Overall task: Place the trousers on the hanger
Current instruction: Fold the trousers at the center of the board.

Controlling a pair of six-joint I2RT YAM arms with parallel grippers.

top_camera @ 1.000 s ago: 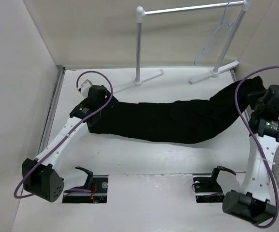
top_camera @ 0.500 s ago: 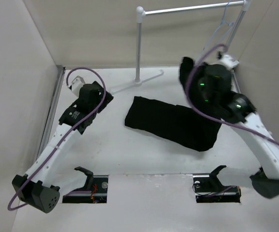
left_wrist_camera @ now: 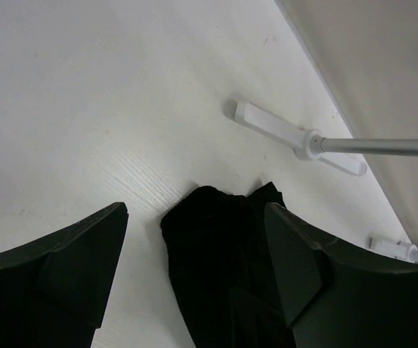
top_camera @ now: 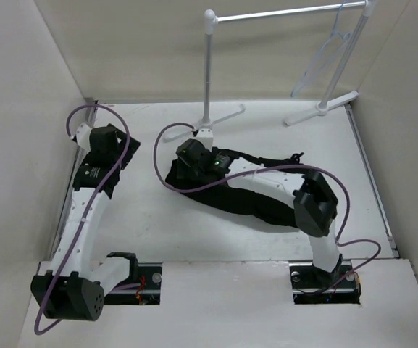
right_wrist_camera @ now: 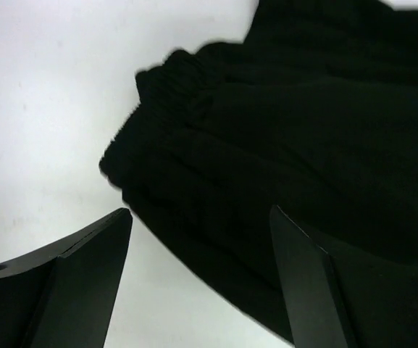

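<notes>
Trousers (top_camera: 252, 208) crumpled flat just in front of the rack (top_camera: 209, 72), hanger (top_camera: 324, 61) hung at rack's right end, right gripper (right_wrist_camera: 198, 217) spread wide over trousers, empty, left gripper (left_wrist_camera: 195, 210) agape, empty, left of rack.

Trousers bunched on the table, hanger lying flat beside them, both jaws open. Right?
No: the hanger hangs from the rack rail, not flat beside the trousers; the top view shows it. Trousers bunched on the table and both jaws open are correct.

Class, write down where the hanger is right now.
In the top external view, the hanger hangs at the far right from the white rack's bar, well away from the trousers lying mid-table.
</notes>
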